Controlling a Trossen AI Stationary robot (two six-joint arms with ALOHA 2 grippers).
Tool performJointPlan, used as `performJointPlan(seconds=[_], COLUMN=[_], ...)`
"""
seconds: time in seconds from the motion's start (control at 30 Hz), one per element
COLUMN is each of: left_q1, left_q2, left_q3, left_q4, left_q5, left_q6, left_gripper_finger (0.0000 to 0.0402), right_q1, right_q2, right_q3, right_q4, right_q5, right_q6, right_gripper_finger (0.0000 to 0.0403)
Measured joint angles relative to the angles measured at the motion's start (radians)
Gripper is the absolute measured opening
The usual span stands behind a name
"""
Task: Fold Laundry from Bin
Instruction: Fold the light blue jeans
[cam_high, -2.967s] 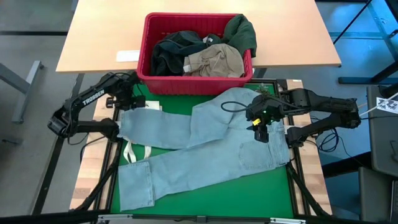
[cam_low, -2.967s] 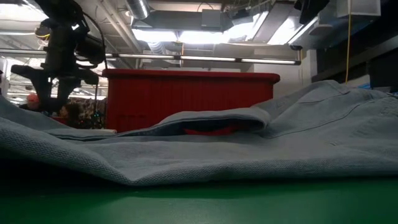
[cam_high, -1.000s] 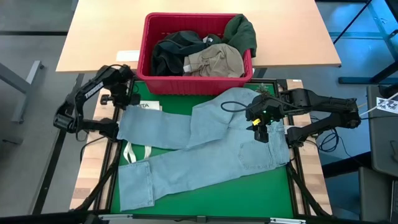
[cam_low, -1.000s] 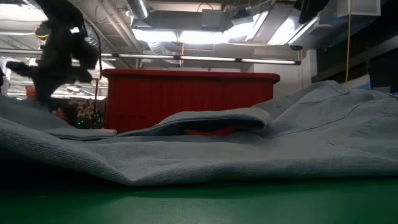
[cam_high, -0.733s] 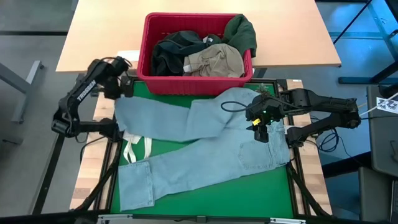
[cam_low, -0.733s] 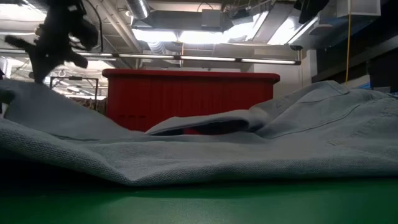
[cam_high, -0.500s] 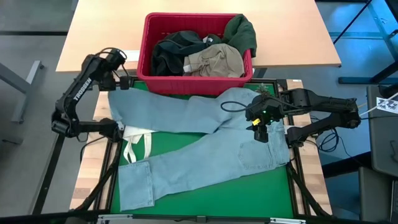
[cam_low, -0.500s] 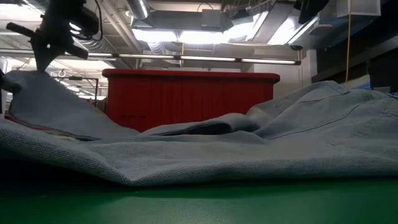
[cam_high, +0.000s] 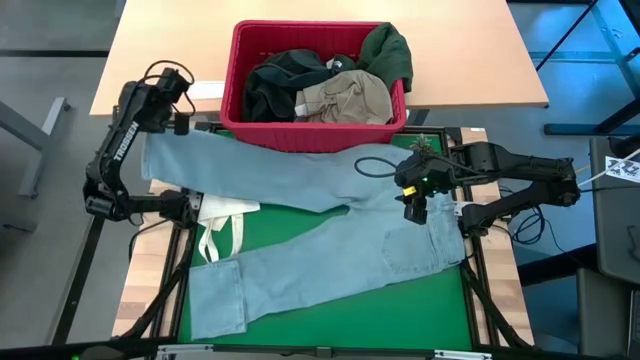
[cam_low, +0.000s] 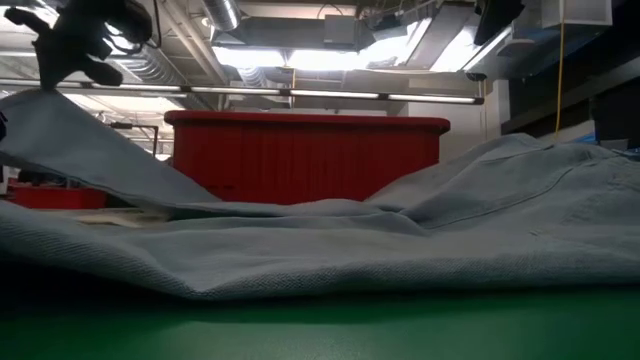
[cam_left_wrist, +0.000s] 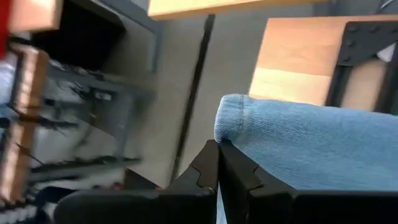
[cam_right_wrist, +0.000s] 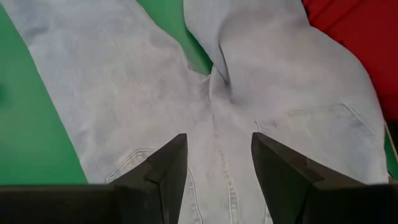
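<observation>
Light blue jeans (cam_high: 400, 240) lie spread on the green mat. One leg runs to the near left (cam_high: 215, 300). The other leg (cam_high: 250, 170) stretches to the far left, where my left gripper (cam_high: 168, 120) is shut on its end, raised above the table's left edge. In the low view that leg (cam_low: 90, 150) slopes down from my left gripper (cam_low: 75, 55). My right gripper (cam_right_wrist: 217, 146) hovers open over the jeans' seat (cam_high: 415, 205), touching nothing. The red bin (cam_high: 232, 80) behind the mat holds dark green (cam_high: 385, 50), black (cam_high: 275, 85) and khaki (cam_high: 345, 98) laundry. My left gripper pinches the hem end of the far leg (cam_left_wrist: 231, 127) between its two shut fingers, at a corner of the hem. The fingers slant downward. The leg's end is lifted clear and the leg runs fairly taut down to the seat, which rests on the mat.
A white tote bag (cam_high: 222, 225) with loop handles lies on the mat's left side, between the two legs. The bin stands on a wooden table (cam_high: 470, 60) beyond the mat. Bare green mat (cam_high: 350, 310) shows near the front edge.
My left gripper has risen and gone toward the far left corner, turning as it went, with the leg's hem in its hold. That leg has been lifted off the mat and drawn out straight; the tote bag beneath it now shows. The seat and the other leg stayed put.
</observation>
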Motion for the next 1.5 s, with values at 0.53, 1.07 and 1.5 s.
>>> performJointPlan(seconds=[0.53, 1.07, 1.5], left_q1=[0.0, 0.0, 0.0], left_q2=[0.0, 0.0, 0.0], left_q3=[0.0, 0.0, 0.0], left_q4=[0.0, 0.0, 0.0], left_q5=[-0.055, -0.055, -0.054], left_q6=[0.059, 0.058, 0.057], left_gripper_finger=[0.0, 0.0, 0.0], right_q1=[0.137, 0.364, 0.485], right_q2=[-0.001, 0.0, -0.002], right_q3=[-0.215, -0.779, -0.98], right_q4=[0.118, 0.791, 0.9], right_q5=[-0.124, -0.128, -0.16], right_q6=[0.149, 0.483, 0.683], right_gripper_finger=[0.0179, 0.0179, 0.0179])
